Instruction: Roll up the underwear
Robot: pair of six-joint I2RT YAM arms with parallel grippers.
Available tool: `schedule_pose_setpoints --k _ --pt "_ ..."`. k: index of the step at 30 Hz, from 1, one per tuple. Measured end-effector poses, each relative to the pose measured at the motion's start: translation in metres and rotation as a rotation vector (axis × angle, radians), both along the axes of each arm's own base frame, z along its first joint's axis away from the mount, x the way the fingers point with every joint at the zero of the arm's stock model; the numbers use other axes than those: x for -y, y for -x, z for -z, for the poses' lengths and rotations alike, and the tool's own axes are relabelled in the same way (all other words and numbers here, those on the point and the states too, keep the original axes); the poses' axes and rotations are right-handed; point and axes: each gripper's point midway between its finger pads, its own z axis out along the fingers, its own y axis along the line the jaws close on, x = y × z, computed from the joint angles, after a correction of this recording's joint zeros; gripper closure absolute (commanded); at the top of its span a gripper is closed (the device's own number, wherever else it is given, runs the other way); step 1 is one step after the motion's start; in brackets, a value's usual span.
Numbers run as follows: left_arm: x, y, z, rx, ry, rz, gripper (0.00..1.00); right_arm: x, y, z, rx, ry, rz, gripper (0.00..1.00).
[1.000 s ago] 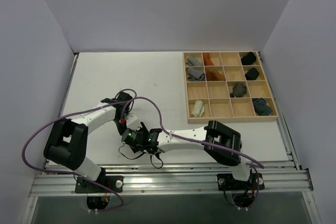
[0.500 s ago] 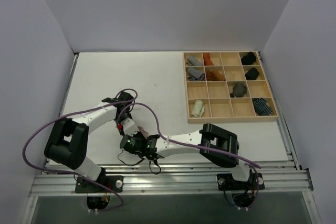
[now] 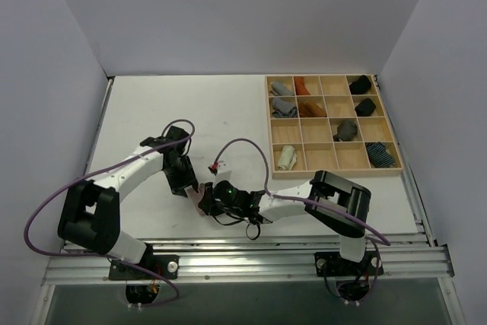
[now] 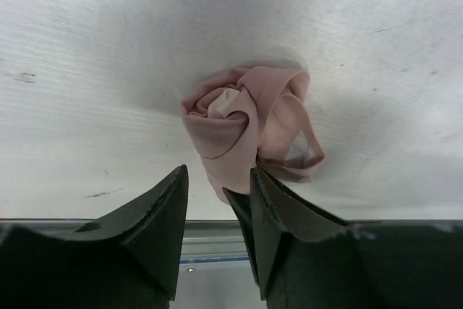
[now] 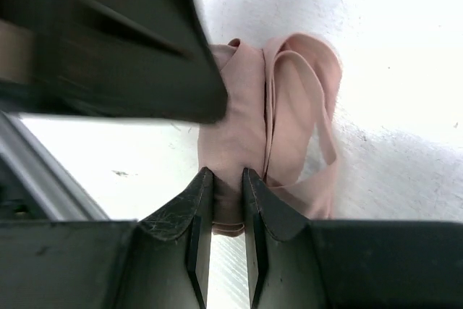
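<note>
The dusty pink underwear (image 3: 204, 199) lies as a loose roll near the table's front edge, between my two grippers. In the left wrist view the roll (image 4: 233, 122) sits just beyond my left gripper (image 4: 217, 182), whose jaws stand open with only the roll's lower tip between them. My right gripper (image 5: 226, 182) is shut on the near end of the pink roll (image 5: 289, 106), and a loose band loops out to the right. From above, the left gripper (image 3: 190, 186) and the right gripper (image 3: 210, 200) almost touch. A pale yellowish roll (image 3: 287, 157) lies in the tray's near-left compartment.
A wooden compartment tray (image 3: 335, 173) stands at the right, holding grey, rust, black and blue-striped rolls. Purple cables arc over both arms. The metal rail (image 3: 243, 260) runs along the table's near edge, just on the near side of the grippers.
My right gripper has shut on the pink roll. The left gripper has opened, let go of it and drawn back a little. The roll now shows between them.
</note>
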Motion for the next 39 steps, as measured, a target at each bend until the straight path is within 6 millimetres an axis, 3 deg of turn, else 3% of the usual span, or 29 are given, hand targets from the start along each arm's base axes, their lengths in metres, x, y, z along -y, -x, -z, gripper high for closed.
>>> schedule_pose_setpoints --k 4,7,25,28,31,33,35,39 --pt "-0.005 -0.01 -0.018 0.076 0.016 -0.01 0.52 0.004 -0.001 0.001 -0.061 -0.122 0.017 1.0" --pt "-0.004 -0.012 -0.021 0.099 0.025 0.003 0.51 0.009 0.0 0.001 -0.094 -0.192 0.022 1.0" --pt "0.008 -0.01 0.01 0.161 0.075 0.098 0.48 0.008 0.001 0.005 -0.19 -0.38 -0.001 1.0" --pt "0.011 -0.009 0.017 0.162 0.068 0.111 0.56 0.007 0.001 0.004 -0.198 -0.385 -0.001 1.0" --pt "0.012 -0.01 0.022 0.166 0.065 0.116 0.76 0.007 0.002 0.004 -0.203 -0.386 0.002 0.94" --pt "0.013 -0.011 0.021 0.171 0.064 0.12 0.87 0.008 0.001 0.003 -0.209 -0.371 0.01 0.82" --pt "0.014 -0.009 0.022 0.166 0.065 0.123 0.91 0.011 0.001 0.001 -0.215 -0.332 0.025 0.68" --pt "0.017 -0.008 0.022 0.147 0.053 0.136 0.95 0.025 0.002 -0.001 -0.211 -0.191 0.038 0.58"
